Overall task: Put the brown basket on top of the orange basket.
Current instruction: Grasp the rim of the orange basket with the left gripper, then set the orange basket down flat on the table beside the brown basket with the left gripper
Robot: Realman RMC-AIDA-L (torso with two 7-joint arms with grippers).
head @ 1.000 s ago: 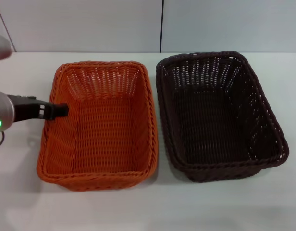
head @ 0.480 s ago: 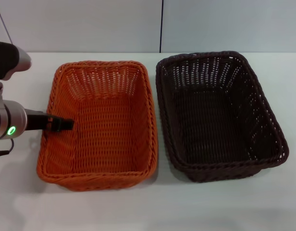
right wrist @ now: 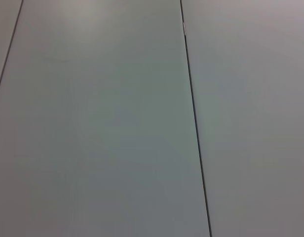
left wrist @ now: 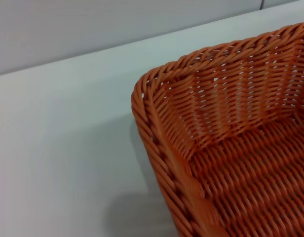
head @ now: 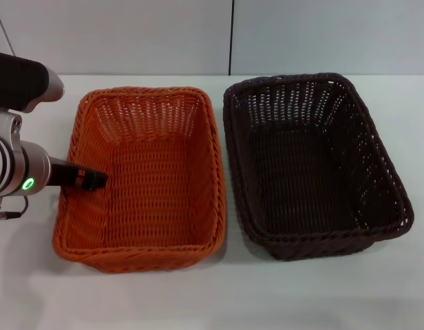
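The orange basket stands on the left half of the white table, empty, and its far left corner fills the left wrist view. Beside it on the right, almost touching, stands the brown basket, also empty. My left gripper reaches in from the left and hangs over the orange basket's left rim, just inside it, a little nearer than the rim's middle. It holds nothing that I can see. The right arm is out of view; the right wrist view has only grey wall panels.
The white table runs around both baskets, with bare strips in front and to the far left. A grey panelled wall rises behind the table's back edge.
The left arm has come down at the orange basket's left rim, with more of the arm now in view. Both baskets are where they were.
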